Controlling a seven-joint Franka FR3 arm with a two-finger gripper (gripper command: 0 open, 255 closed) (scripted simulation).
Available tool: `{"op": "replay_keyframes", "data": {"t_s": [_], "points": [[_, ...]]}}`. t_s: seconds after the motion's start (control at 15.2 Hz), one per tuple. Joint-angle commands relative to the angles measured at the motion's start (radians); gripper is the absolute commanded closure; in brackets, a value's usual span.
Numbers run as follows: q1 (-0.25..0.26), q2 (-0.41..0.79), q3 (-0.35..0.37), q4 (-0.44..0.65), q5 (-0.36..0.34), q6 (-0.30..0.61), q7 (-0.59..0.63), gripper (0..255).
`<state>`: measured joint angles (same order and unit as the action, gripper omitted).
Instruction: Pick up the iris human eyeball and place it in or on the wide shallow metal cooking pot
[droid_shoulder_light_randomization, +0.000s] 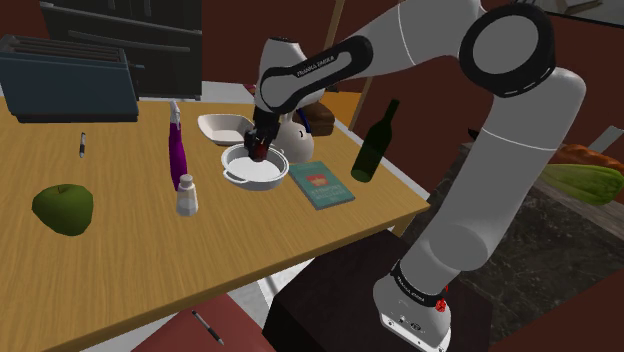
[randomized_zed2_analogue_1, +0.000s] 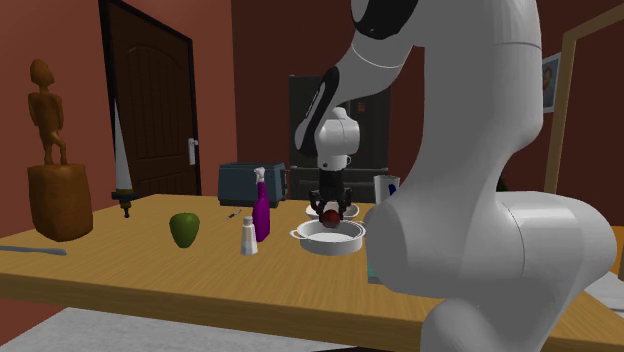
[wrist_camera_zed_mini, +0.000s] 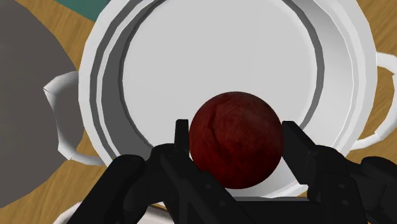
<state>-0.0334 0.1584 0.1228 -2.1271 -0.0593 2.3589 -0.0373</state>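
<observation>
Dark red and round, the eyeball (wrist_camera_zed_mini: 235, 140) sits clasped between the two black fingers of my pincer (wrist_camera_zed_mini: 236, 131). No iris is discernible on the side shown. Pincer status: clenched on the eyeball, both fingers pressed against its flanks.

In the wrist view the white floor of the cooking pot (wrist_camera_zed_mini: 343, 76) lies directly beyond the eyeball, with a looped handle at either side of the rim. The pot is rendered plain white, wide and shallow. In the shoulder view it stands on the wooden tabletop (droid_shoulder_light_randomization: 120, 260) at centre frame, and my pincer hangs over it, pointing down. In the second exterior view the eyeball is just above the pot's rim, not touching it.

Adjacent items, shoulder view:
- a teal book (droid_shoulder_light_randomization: 321, 185) just right of the pot
- a dark green bottle (droid_shoulder_light_randomization: 376, 143) further right
- a white shaker (droid_shoulder_light_randomization: 186, 195) and a purple spray bottle (droid_shoulder_light_randomization: 177, 150) to the left
- a green fruit (droid_shoulder_light_randomization: 63, 208) at far left
</observation>
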Motion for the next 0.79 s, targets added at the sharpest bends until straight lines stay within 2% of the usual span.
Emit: {"op": "replay_keyframes", "data": {"t_s": [0.0, 0.53, 0.59, 0.73], "points": [[0.0, 0.012, -0.001, -0.008, -0.003, 0.021, 0.002, 255], [0.0, 0.012, -0.001, -0.008, -0.003, 0.021, 0.002, 255], [0.0, 0.012, -0.001, -0.008, -0.003, 0.021, 0.002, 0], [0.0, 0.012, -0.001, -0.008, -0.003, 0.021, 0.002, 0]]}}
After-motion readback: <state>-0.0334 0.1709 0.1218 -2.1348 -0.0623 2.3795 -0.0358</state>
